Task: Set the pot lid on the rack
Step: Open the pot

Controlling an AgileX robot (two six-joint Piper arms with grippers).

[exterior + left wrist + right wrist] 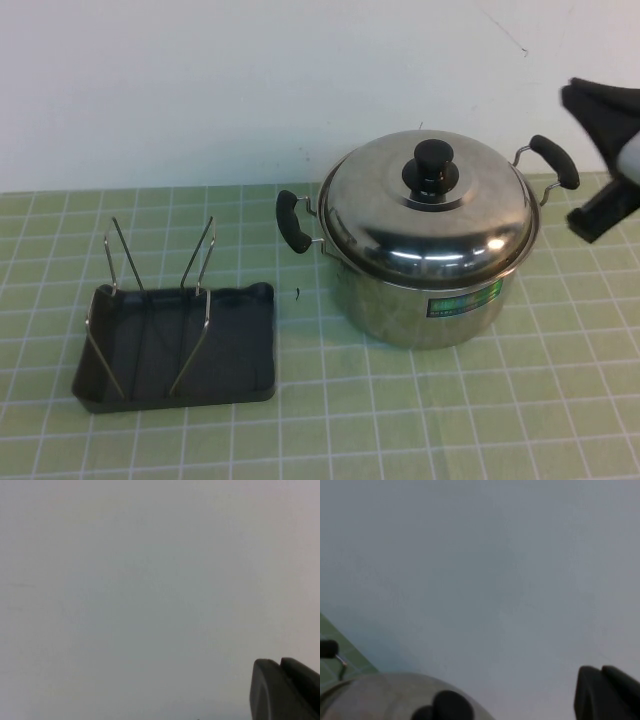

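Sitting squarely on the steel pot (425, 290), the pot lid (428, 212) covers the pot's mouth with its black knob (431, 168) upright at the centre, so the knob is the obvious place to take hold of it. The pot stands on the green gridded surface (400, 420) toward the right, and the rack (178, 343) lies to its left, near but apart, its wire uprights (196, 268) leaning up from the dark tray and holding nothing, ready to take a lid on edge. The right gripper (608, 150) hangs at the right edge of the high view, above and beside the pot's far handle (556, 160), touching nothing; its wrist camera looks over the lid toward the white wall, which suggests an approach has barely begun. Its jaws are together, with nothing between them. The left gripper (285, 690) shows only as a dark corner in its own wrist view, facing blank wall, apparently parked; its jaws are shut on nothing too.
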